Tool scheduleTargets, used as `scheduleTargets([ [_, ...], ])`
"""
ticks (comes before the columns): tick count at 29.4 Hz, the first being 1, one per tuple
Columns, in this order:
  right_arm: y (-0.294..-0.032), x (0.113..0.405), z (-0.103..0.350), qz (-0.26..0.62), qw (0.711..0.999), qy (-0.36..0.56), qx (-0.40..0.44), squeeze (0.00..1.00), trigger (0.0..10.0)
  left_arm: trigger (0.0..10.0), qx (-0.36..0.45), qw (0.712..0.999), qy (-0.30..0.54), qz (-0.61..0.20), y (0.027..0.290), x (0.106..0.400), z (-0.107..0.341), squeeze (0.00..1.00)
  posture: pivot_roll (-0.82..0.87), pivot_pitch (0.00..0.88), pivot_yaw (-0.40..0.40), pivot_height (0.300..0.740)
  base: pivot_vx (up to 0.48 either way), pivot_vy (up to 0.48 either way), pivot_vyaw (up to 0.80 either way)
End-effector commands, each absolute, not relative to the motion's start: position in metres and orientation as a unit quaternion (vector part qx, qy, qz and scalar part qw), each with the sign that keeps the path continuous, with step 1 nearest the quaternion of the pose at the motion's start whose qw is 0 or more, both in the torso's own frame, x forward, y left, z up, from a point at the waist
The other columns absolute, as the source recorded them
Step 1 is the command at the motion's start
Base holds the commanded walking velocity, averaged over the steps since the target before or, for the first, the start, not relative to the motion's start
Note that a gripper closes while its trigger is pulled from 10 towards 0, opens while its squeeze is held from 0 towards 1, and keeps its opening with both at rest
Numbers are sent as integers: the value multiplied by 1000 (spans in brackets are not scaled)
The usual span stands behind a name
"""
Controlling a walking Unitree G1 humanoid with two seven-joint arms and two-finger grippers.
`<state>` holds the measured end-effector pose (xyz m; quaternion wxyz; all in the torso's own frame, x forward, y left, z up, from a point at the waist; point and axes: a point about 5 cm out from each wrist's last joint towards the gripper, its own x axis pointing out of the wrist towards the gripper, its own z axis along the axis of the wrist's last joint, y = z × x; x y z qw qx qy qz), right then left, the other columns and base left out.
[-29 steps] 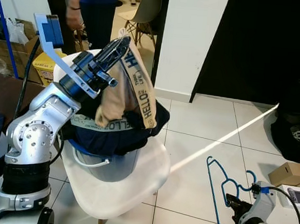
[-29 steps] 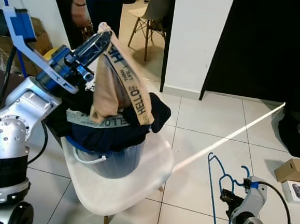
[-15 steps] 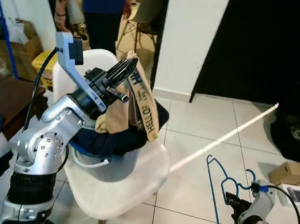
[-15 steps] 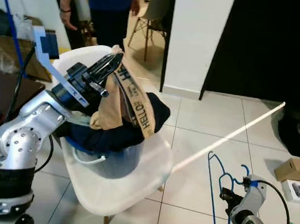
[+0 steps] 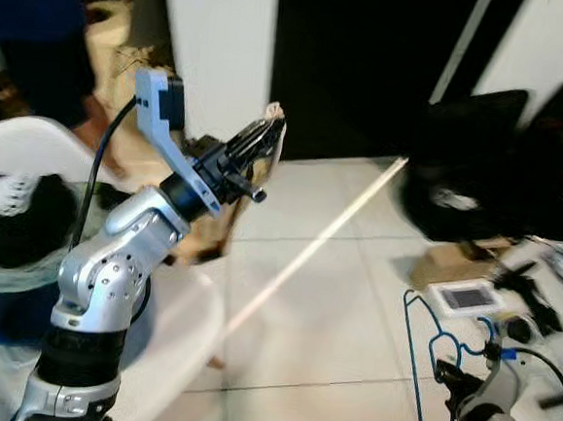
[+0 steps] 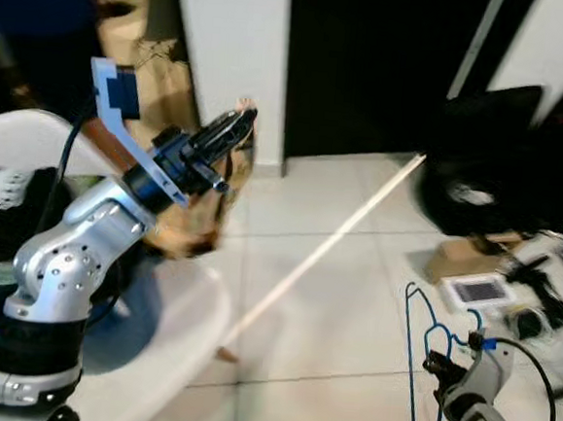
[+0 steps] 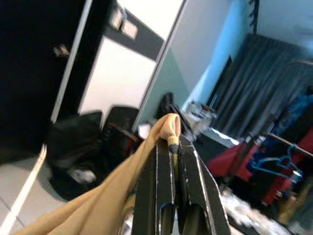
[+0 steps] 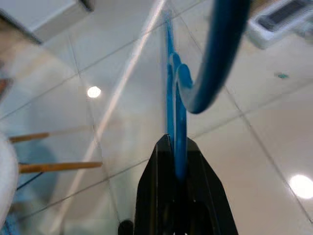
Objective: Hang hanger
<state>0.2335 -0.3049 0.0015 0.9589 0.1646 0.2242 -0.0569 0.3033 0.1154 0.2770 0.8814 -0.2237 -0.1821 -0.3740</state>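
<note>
My left gripper is raised at chest height, shut on the edge of a tan garment that hangs down from its fingers, beside the white chair. In the left wrist view the tan cloth is pinched at the fingertips. Low at the right, my right gripper is shut on a blue wire hanger well above the tiled floor. The right wrist view has the hanger's hook curving up from the black fingers.
A white chair with a basket of dark clothes is at the left, with a person behind it. A strip of light slants across the floor. Black chairs, a cardboard box and a small device are at the right.
The camera has swung to the right, so the chair now sits at the far left. The tan garment has come off the clothes pile and hangs free. The right gripper still holds the hanger.
</note>
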Motion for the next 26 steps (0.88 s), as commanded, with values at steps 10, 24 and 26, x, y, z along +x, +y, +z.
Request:
scheduleTargets([
  [10, -304, 227, -4, -60, 958, 230, 163, 0, 10000, 10000, -178, 924, -142, -306, 116, 319, 258, 0, -29, 128, -3, 740, 0, -259, -80],
  [24, -302, 236, 5, -30, 967, 218, 128, 0, 10000, 10000, -23, 972, -72, -221, 114, 335, 227, 0, -51, 137, 11, 740, 0, 0, -800],
  [26, -294, 248, 18, 5, 975, 197, 104, 0, 10000, 10000, -6, 976, -62, -211, 112, 337, 221, 0, -57, 140, 14, 740, 0, 0, -800],
])
